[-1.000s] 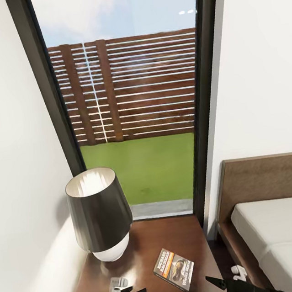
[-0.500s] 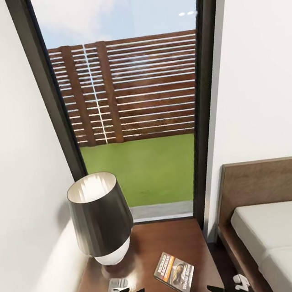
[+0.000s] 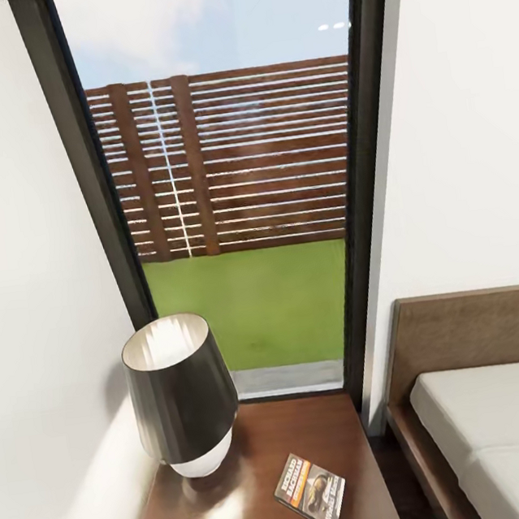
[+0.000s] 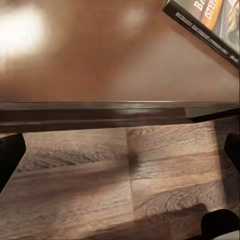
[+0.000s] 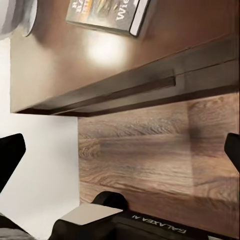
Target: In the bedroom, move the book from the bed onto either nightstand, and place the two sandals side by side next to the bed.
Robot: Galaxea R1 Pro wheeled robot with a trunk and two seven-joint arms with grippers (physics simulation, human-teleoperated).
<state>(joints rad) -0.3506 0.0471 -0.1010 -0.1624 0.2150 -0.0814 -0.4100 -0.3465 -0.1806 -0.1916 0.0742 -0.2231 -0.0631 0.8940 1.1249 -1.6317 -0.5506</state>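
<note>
The book (image 3: pixel 311 492) lies flat on the nightstand (image 3: pixel 260 448), near its front right corner, dark cover up with an orange band. The book's edge (image 4: pixel 210 20) is in the left wrist view and its spine end (image 5: pixel 107 12) in the right wrist view. My left gripper (image 4: pixel 120 155) is open over the wood floor just off the nightstand's front edge (image 4: pixel 100 107). Beside the nightstand's edge (image 5: pixel 125 85), my right gripper (image 5: pixel 120 152) is also open and holds nothing. The bed (image 3: pixel 494 425) stands to the right. The sandals are out of view.
A dark-shaded lamp (image 3: pixel 181 393) with a white base occupies the nightstand's left half; its shade (image 5: pixel 15 15) is in the right wrist view. A white wall runs along the left. A tall dark-framed window (image 3: pixel 237 213) is behind. A narrow floor gap (image 3: pixel 397 462) separates nightstand and bed.
The head view has shifted a little, so everything sits lower in the picture. Both grippers have dropped out of its bottom edge. The book has stayed on the nightstand.
</note>
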